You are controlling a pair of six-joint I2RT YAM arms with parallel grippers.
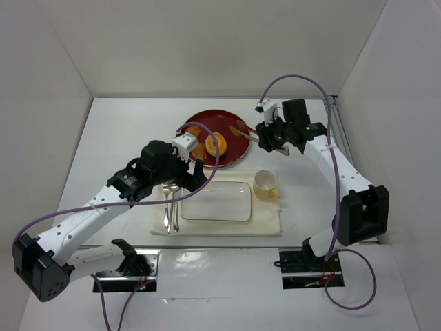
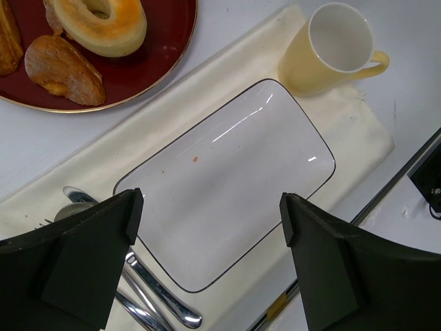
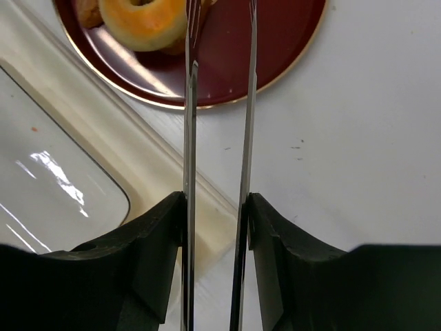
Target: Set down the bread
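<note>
The bread lies on the red plate. The right claw pinches tongs reaching over that plate. The left claw hangs wide and empty beside it. I'd worry the thin tongs squeeze off-centre and the roll slips out.

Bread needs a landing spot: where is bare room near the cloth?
The rectangular plate is bare, bordered by cutlery on one side and the cup on the other, though the open left tool hangs over it. The red plate is crowded with the roll and other bread pieces.
</note>
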